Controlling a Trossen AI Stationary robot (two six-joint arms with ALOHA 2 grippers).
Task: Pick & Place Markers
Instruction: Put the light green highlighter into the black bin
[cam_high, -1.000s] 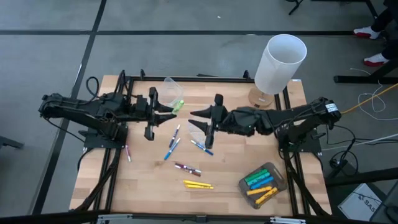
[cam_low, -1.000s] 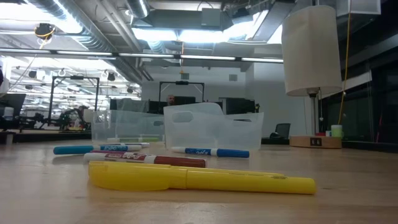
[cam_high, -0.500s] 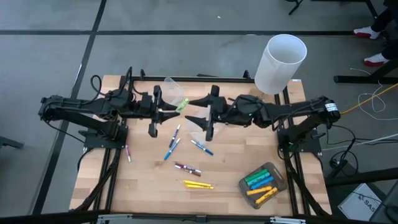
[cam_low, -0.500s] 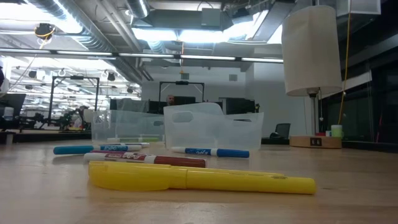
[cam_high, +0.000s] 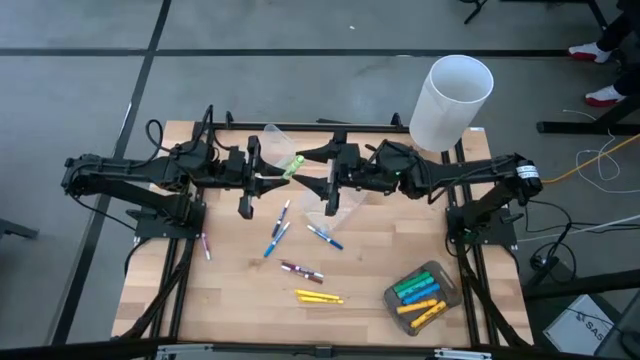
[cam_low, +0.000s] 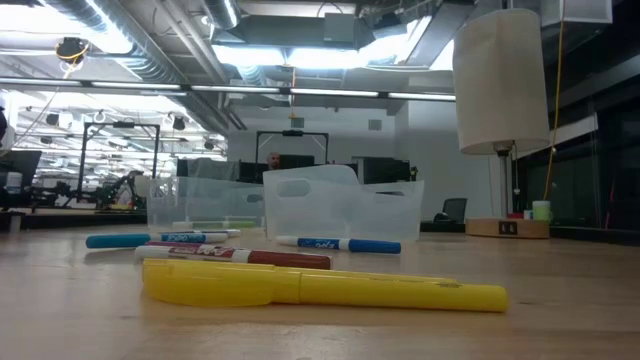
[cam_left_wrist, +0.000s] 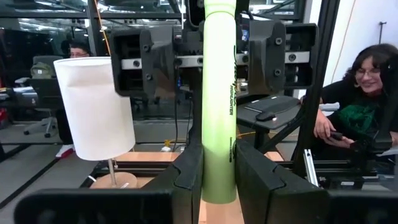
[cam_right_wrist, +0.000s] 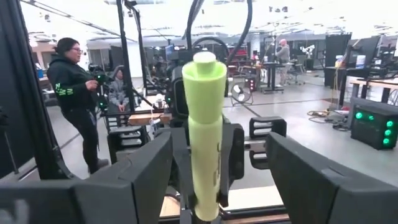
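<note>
My left gripper (cam_high: 268, 178) is over the table's far left and shut on a light-green marker (cam_high: 289, 167). The marker (cam_left_wrist: 219, 99) stands upright in front of my right gripper (cam_high: 325, 180). That gripper faces it, open. In the right wrist view the marker's free end (cam_right_wrist: 204, 124) stands between the wide-apart fingers (cam_right_wrist: 140, 180), touching neither. Several loose markers lie flat on the table: blue-capped ones (cam_high: 279, 228), a maroon one (cam_high: 301, 270) and yellow ones (cam_high: 318, 296). In the low view the yellow marker (cam_low: 320, 285) lies nearest. My left gripper pinches the green marker between its two fingers (cam_left_wrist: 186, 180) at one end of the barrel (cam_left_wrist: 219, 186). The fingers lie across the marker, level, pointing toward the table's right. The marker is lifted clear of the table and stands upright from the fingertips.
A grey tub (cam_high: 422, 292) with green, blue and yellow markers sits at the near right. Two clear tubs (cam_high: 276, 138) (cam_high: 320, 215) stand near the grippers. A white lamp (cam_high: 450, 100) stands at the far right corner. People show in the room beyond.
My right gripper has moved toward the far edge and toward the left gripper's green marker, tipped up a little, and opened wider. The marker's free end now stands between its fingers. The loose markers have kept still.
</note>
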